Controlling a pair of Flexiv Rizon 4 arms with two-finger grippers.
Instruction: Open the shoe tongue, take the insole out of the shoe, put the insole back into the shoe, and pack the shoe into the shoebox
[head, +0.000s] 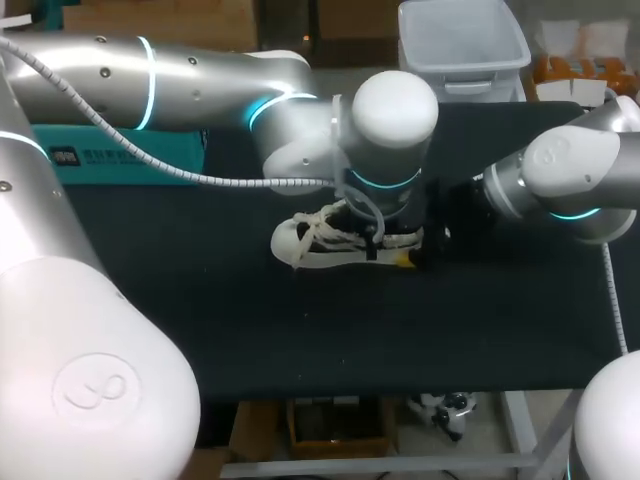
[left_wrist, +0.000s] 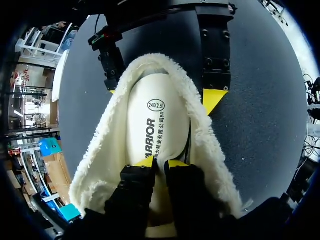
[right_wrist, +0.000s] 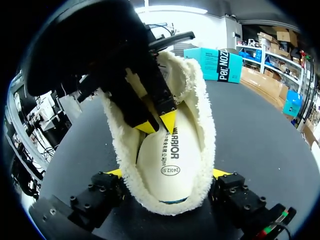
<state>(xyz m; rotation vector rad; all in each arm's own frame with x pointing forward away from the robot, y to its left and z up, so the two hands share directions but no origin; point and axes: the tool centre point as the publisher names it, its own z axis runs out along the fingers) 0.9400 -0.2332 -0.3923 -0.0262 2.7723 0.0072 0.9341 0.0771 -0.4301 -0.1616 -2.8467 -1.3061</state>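
Observation:
A white lace-up shoe (head: 320, 245) with a fleece lining (left_wrist: 107, 165) lies mid-table, toe to the left. Its cream insole (left_wrist: 155, 107) sits inside, printed side up. My left gripper (left_wrist: 160, 162) reaches down into the shoe's opening. Its fingertips (right_wrist: 168, 120) stand almost together and pinch the insole near its middle. My right gripper (right_wrist: 167, 173) straddles the heel, spread wide. One of its fingers (left_wrist: 215, 97) stands on each side of the fleece collar. In the head view the left wrist (head: 385, 150) hides most of the shoe's opening.
A teal box (head: 120, 160) lies at the back left, under my left arm. A pale plastic bin (head: 462, 45) stands at the table's back edge. The black table mat (head: 400, 340) stretches bare in front of the shoe.

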